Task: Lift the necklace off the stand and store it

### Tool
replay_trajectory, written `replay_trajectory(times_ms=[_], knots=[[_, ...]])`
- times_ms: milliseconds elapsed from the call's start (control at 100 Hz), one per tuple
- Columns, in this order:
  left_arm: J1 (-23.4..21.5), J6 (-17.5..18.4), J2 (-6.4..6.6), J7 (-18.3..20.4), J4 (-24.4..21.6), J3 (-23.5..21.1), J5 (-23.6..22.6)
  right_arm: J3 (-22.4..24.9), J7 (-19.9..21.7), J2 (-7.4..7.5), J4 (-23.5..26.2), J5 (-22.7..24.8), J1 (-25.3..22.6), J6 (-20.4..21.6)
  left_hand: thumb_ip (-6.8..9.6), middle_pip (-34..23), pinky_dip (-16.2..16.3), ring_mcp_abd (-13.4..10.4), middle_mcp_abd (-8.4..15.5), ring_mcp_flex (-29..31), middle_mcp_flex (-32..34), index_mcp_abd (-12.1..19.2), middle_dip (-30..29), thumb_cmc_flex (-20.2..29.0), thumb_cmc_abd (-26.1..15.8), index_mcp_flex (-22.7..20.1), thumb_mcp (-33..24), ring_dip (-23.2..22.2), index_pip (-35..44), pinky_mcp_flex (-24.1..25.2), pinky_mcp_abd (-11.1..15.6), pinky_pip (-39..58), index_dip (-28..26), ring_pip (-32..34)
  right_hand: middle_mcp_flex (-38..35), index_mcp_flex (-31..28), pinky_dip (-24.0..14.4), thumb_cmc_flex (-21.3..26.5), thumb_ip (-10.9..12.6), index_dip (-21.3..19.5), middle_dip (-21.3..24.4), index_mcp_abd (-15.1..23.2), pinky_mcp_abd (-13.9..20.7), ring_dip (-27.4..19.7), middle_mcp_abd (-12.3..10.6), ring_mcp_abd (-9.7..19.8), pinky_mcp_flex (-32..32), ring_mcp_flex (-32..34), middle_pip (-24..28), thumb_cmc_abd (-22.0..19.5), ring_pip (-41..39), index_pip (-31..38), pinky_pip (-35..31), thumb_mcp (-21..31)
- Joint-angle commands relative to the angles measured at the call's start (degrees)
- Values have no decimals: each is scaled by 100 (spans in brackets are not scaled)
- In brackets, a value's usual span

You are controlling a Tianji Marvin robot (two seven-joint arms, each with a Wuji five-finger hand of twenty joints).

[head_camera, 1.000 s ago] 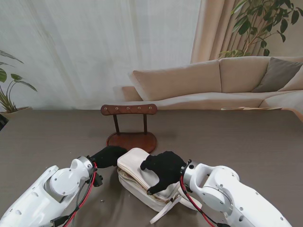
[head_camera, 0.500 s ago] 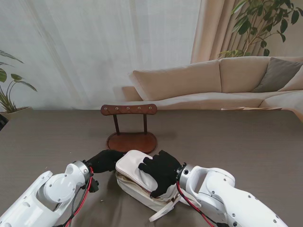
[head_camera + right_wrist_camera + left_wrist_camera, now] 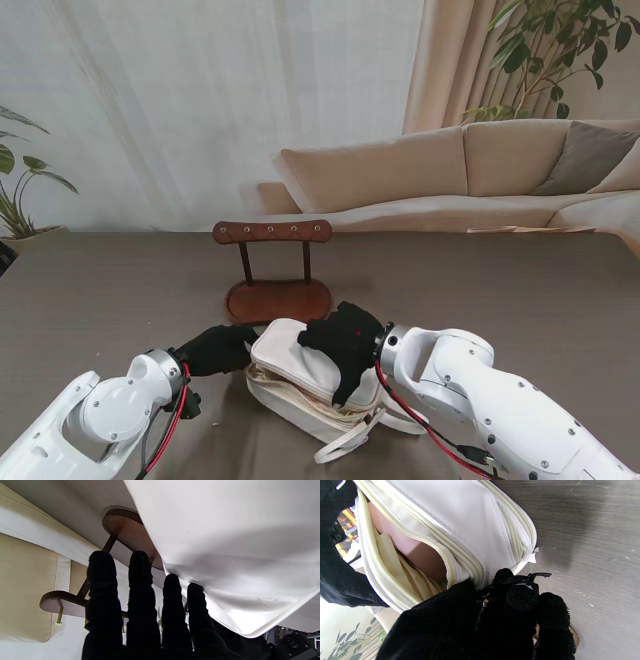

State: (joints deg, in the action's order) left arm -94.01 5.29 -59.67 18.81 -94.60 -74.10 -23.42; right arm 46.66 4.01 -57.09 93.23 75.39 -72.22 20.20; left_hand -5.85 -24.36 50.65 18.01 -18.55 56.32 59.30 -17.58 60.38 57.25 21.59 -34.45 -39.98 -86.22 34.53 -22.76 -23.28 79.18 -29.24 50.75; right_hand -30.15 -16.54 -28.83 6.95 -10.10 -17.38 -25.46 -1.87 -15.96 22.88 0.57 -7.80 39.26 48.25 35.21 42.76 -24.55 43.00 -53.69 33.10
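The wooden necklace stand [image 3: 275, 232] is upright at mid-table and its pegs look bare; I see no necklace in any view. A white zip pouch [image 3: 290, 365] lies just nearer to me than the stand. My right hand [image 3: 345, 345] lies over the pouch's lid with the thumb down its near side, gripping the lid [image 3: 225, 542]. My left hand [image 3: 215, 350] is bunched against the pouch's left end. In the left wrist view its fingertips [image 3: 520, 597] press at the zip corner, and the pouch [image 3: 470, 512] gapes, showing pink lining and cream cloth.
The pouch's strap [image 3: 350, 445] trails on the table toward me. A small speck [image 3: 217, 424] lies near my left wrist. The stand's base [image 3: 125, 530] sits close beyond my right fingers. Past the table's far edge are a beige sofa [image 3: 450, 170] and plants.
My left arm has drawn back toward me, its hand staying at the pouch's end. My right hand has shifted farther over the lid, which now stands higher.
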Motion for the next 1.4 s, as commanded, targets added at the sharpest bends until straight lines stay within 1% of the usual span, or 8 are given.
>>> replay_trajectory(times_ms=[0,220,470,780,1030,1160,1210,1390], knots=[[-212,-52,29,289,-22,51,-61,27,213,75,-373,54,22,0,-413,-194,-89,-35,140,217,239,143,134,87,427,-777,190,-8,2351,-99,71,243,-895,31,-106,-365,194,1015,154,166,81,761,-8,71,-153,11,-1931,157,32,710,-64,-24,-183,4145],[-354,-83,18,190,-108,-48,-228,357,205,54,-213,-125,-276,204,-581,-693,-194,-302,254,498,493,38,456,-39,514,-579,-174,-63,2718,-448,-1,435,-1171,483,-144,-337,189,537,0,184,83,725,-61,90,-46,-29,-1973,136,41,807,-92,-30,-186,4002],[-587,-151,14,169,-305,-282,-327,707,126,21,271,-264,-823,416,-638,-967,-231,-497,304,604,593,13,652,-60,507,-482,-255,-157,2847,-562,-28,566,-1194,930,-92,-191,139,-164,24,298,103,369,-160,98,146,-109,-2079,10,-93,201,-37,-226,-106,3257],[-730,-531,14,267,-380,-440,-291,634,99,-51,646,-452,-931,147,-499,-1182,-221,-25,235,1009,922,-90,-181,-158,204,-915,367,75,2492,-721,-310,679,-1005,891,-37,-97,98,-242,70,309,79,263,-198,115,193,-160,-2108,-49,-83,-80,-58,-253,-73,3003],[-622,-714,-9,196,-219,-279,-189,587,355,-81,895,-620,-869,21,-284,-369,-110,480,-85,739,580,7,-1057,-427,219,-1230,705,214,1889,-345,-311,428,-719,48,173,168,79,-454,77,384,98,30,-308,104,275,-221,-2234,-183,-170,-351,-14,-420,24,2680],[-566,-658,58,360,-227,-228,-687,585,672,-83,971,-859,-815,0,-354,-673,-80,-217,347,494,343,246,-817,-945,975,-749,-107,-17,2236,-457,64,542,-875,451,607,667,68,-638,39,531,85,-364,-473,83,403,-321,-2464,-510,-205,-335,95,-638,240,2597],[-522,-603,74,375,-190,-186,-881,569,696,-82,974,-867,-801,-10,-404,-684,-180,-462,489,431,348,322,-6,-968,1175,-601,-405,-80,2484,-519,164,639,-911,628,680,736,52,-678,27,560,72,-426,-485,86,439,-328,-2462,-535,-185,-382,95,-656,273,2585],[-317,-669,109,406,-37,42,-1360,403,369,-96,885,-750,-799,-83,-435,-593,-223,-649,605,439,465,328,551,-611,1201,-510,-598,-112,2619,-632,221,747,-807,775,587,592,-34,-622,43,572,31,-264,-442,120,414,-254,-2321,-423,-49,-418,-12,-537,269,2566]])
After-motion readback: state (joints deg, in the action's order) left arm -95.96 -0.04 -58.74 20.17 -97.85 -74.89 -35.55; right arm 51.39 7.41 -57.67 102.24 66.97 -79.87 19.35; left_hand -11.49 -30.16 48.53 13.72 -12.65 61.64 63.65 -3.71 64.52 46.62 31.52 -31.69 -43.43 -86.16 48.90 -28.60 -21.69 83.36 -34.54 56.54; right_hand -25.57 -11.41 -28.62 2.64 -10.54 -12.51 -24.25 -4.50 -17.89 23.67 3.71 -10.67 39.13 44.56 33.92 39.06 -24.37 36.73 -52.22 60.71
